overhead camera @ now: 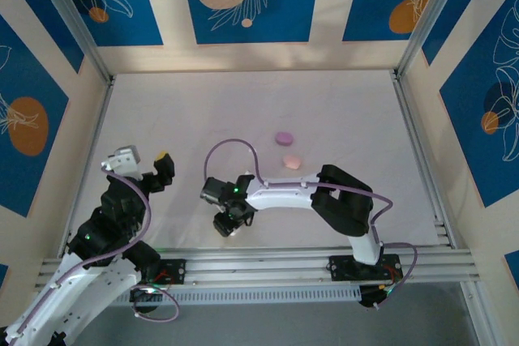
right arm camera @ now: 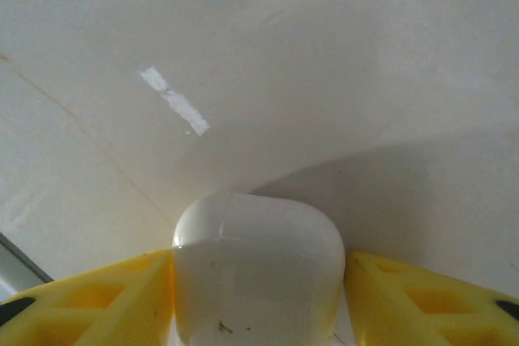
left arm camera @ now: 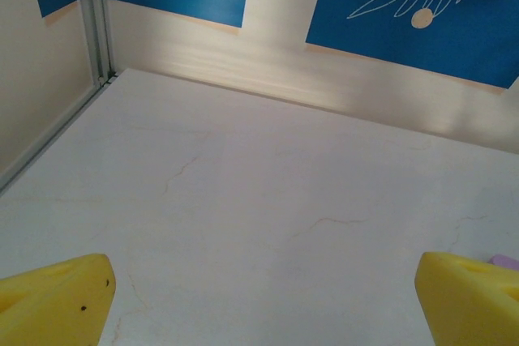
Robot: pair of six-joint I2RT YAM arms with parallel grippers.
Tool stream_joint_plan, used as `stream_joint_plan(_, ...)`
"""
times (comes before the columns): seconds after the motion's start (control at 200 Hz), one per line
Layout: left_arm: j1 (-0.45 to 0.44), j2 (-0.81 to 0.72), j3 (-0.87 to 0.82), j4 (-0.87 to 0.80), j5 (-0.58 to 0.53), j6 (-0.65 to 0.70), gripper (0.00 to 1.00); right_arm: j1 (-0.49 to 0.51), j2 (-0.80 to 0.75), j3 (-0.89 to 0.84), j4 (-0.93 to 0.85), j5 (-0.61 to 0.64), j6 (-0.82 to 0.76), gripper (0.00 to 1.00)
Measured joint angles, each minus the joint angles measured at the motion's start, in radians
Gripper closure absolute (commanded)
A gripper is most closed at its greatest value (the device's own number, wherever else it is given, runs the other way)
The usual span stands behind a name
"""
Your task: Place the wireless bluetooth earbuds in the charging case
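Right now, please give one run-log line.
left hand: open, empty | right hand: shut on glossy white rounded plastic case | lilac oval case, pink oval case: on table

no readable text, labels, brands or numbers anywhere

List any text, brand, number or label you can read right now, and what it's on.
No readable text anywhere.
White charging case, clamped in the right gripper: blank, only small dark specks.
Purple case and pink case: too small to tell.
Wall panels: leaf and circle artwork, no lettering.
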Motion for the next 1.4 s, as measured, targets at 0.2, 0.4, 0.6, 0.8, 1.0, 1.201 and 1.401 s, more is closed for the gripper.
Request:
stream_joint_plan(0.2, 0.0, 0.001, 0.0, 0.001, 0.005, -0.003, 0.06, -0.013, -0.01, 0.002, -0.039, 0.055, 0.089, 0.6)
stream_joint_plan(0.4, 0.0, 0.038, 0.0, 0.011, 0.046, -0.01, 0.06, -0.119, -0.142, -0.161, -0.04, 0.083, 0.233, 0.61)
stream_joint_plan(0.6, 0.0, 0.111, -0.001, 0.051, 0.131, -0.019, 0.06, -0.32, -0.368, -0.439, 0.002, 0.064, 0.466, 0.59)
stream_joint_plan(0.8, 0.001, 0.225, -0.001, 0.105, 0.246, -0.031, 0.05, -0.433, -0.528, -0.607, 0.054, 0.011, 0.615, 0.47)
stream_joint_plan(1.0, 0.001, 0.284, -0.001, 0.129, 0.321, -0.051, 0.06, -0.434, -0.556, -0.638, 0.067, -0.061, 0.65, 0.44)
stream_joint_plan(1.201, 0.001, 0.282, -0.001, 0.146, 0.346, -0.066, 0.06, -0.37, -0.556, -0.638, 0.096, -0.157, 0.675, 0.43)
stream_joint_plan(1.401, 0.001, 0.272, -0.001, 0.153, 0.356, -0.071, 0.05, -0.335, -0.532, -0.63, 0.174, -0.222, 0.683, 0.42)
